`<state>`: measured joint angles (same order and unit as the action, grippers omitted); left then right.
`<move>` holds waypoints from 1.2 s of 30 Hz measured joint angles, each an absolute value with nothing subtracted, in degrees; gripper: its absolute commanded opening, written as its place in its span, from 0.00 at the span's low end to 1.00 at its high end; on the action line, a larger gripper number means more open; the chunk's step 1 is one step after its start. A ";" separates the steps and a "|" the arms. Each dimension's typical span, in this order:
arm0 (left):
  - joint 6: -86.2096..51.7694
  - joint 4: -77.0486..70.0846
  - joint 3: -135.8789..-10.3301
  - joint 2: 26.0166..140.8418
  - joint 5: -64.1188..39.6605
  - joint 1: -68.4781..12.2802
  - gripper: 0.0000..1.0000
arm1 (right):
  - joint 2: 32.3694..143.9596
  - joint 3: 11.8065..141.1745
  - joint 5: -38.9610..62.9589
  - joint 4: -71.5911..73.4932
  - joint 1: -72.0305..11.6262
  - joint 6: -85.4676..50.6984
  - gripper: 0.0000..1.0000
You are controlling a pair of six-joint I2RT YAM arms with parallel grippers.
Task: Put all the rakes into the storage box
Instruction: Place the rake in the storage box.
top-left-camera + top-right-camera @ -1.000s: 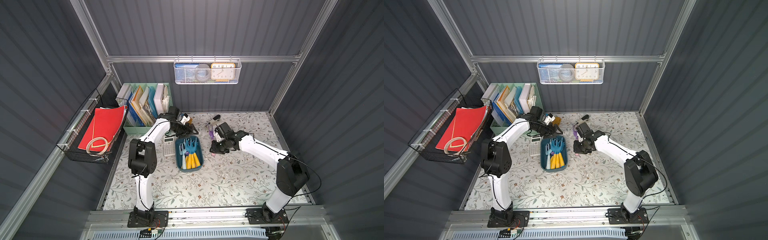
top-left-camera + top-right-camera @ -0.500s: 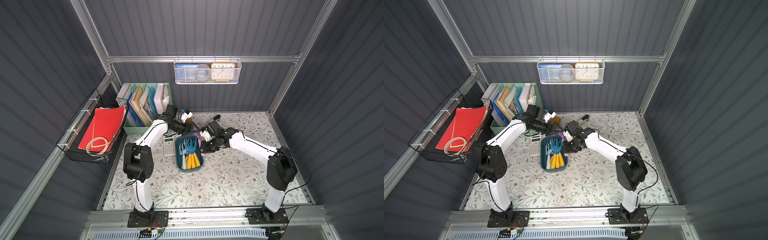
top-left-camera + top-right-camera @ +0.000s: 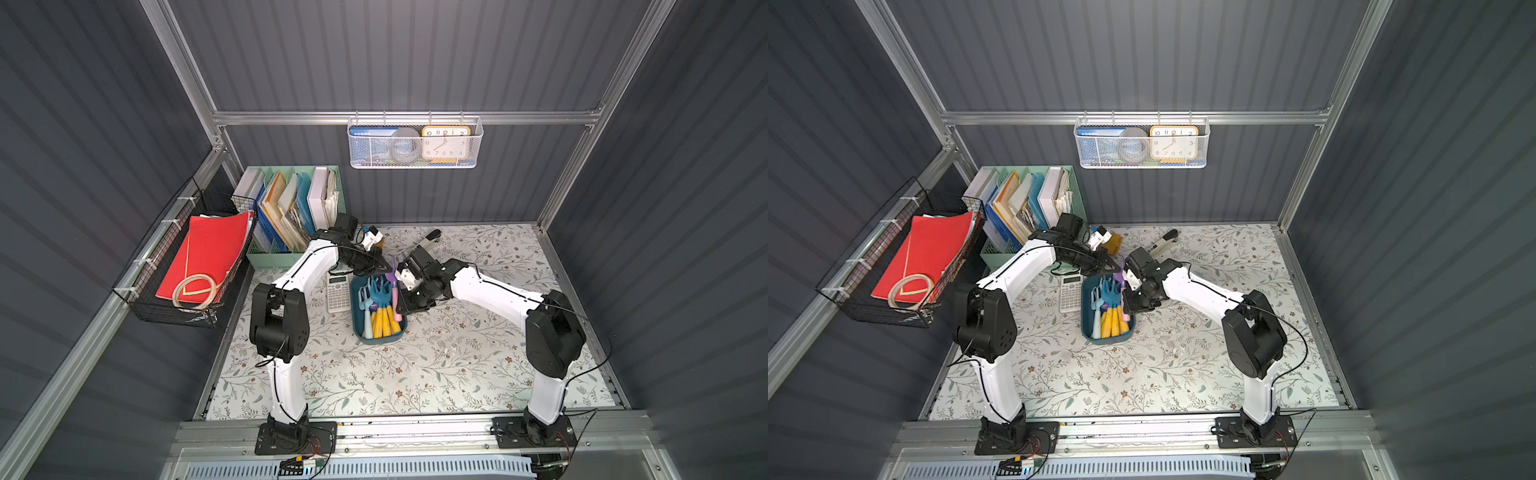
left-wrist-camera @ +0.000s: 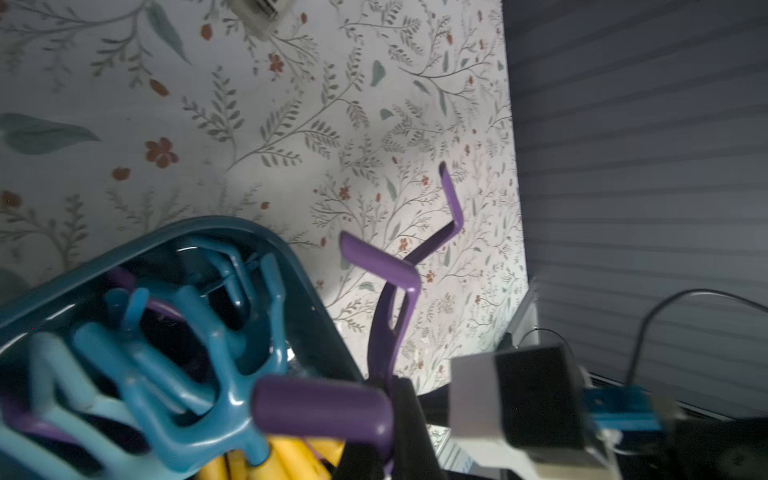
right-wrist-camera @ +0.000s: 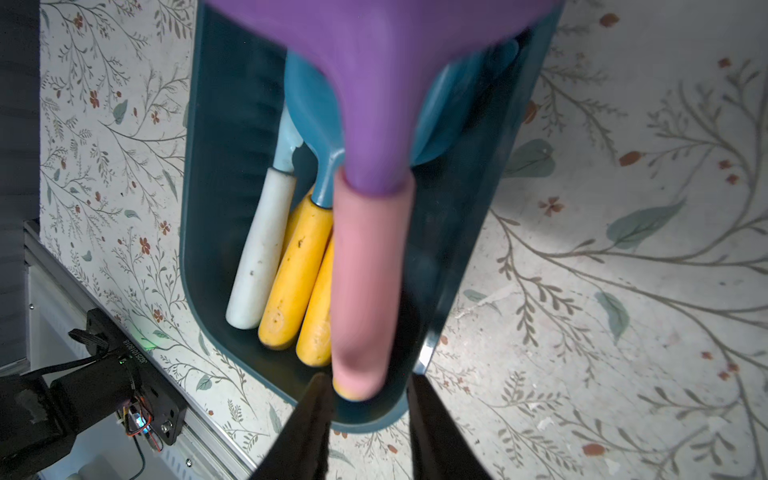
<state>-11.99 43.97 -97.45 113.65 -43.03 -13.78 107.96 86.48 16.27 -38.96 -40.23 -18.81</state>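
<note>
Two grippers meet on one tool right now: the purple-headed plastic rake (image 3: 395,293) with the pink handle hangs between them, over the shallow dark teal-blue plastic storage box (image 3: 376,338). Left gripper (image 3: 382,269) first: its black jaws are pinched together on the rake's purple head end. The left wrist view shows the rake (image 4: 395,291) rising out from between them, with its bent tines pointing away past the box's rounded rim (image 4: 216,224). Over to the right gripper (image 5: 368,395): the jaws stand apart and the butt of the pink handle (image 5: 365,270) lies between them. One finger (image 5: 311,415) is right against it, and there is a sliver of gap on the other side. Ahead of those right jaws the handle runs inside the box, along its long wall (image 5: 216,174). It lies beside the yellow handles (image 5: 297,266) and one white handle (image 5: 259,249) of blue-headed garden tools lying in there. Whether the rake rests on the box floor, I cannot tell. In both top views the rake (image 3: 1121,275) has its purple head tipped up at the box's far end, at the left jaws. A grey pocket calculator (image 3: 338,291) lies flat just beside the box, on the side away from the right jaws.
</note>
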 measured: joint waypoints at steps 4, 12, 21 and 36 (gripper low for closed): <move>-11.25 45.19 -95.44 113.43 -40.01 -13.17 0.00 | 107.96 87.00 15.57 -39.05 -40.12 -18.57 0.37; -10.24 46.06 -92.84 113.03 -38.04 -13.19 0.20 | 107.96 87.00 13.61 -39.09 -40.12 -18.55 0.37; -8.67 50.19 -94.15 112.99 -34.35 -13.15 0.72 | 107.98 87.00 10.92 -39.07 -40.14 -18.72 0.37; -20.27 20.84 -67.75 91.57 29.10 -11.09 1.00 | 95.59 69.89 -25.04 -36.29 -20.95 -38.68 0.38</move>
<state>-20.27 20.84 -67.75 91.57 29.10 -11.09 95.59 69.89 -25.04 -36.29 -20.95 -38.68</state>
